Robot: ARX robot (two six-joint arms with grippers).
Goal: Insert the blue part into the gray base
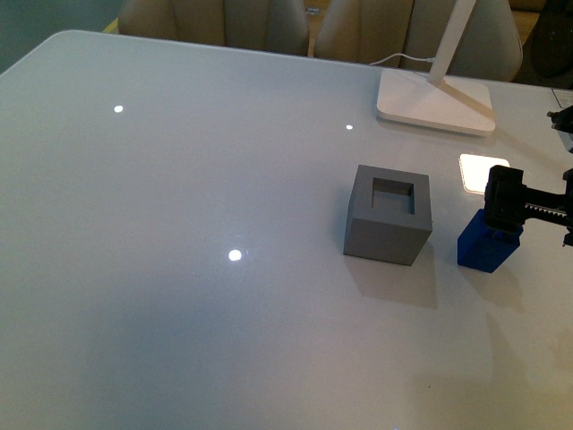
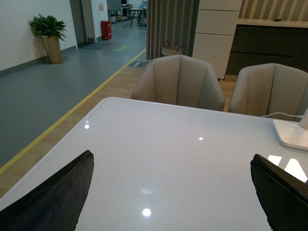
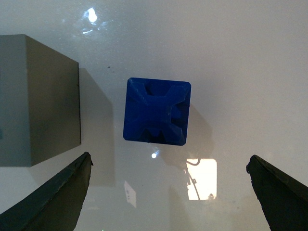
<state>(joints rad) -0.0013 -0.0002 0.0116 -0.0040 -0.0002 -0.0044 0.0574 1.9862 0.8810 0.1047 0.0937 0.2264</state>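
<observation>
Front view: dark blue plastic block [image 1: 488, 246] stands just beside matte gray square-holed cube [image 1: 388, 215] on white desk [image 1: 179, 224]. Right pincer [image 3: 168, 161] hangs wide open over the block, empty; left pincer [image 2: 172, 159] likewise.

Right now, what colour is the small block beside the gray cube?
Small plastic block: dark blue, clearest in right wrist view.

No text, number or brand can be read anywhere; the matte gray cube with a square hole [image 1: 380, 237], the small dark blue plastic block [image 1: 483, 251] and the flat white lamp base [image 1: 430, 103] show plain faces; a pale pink notice on the far wall [image 2: 101, 6] and a green floor marking [image 2: 121, 48] are too small to read.
</observation>
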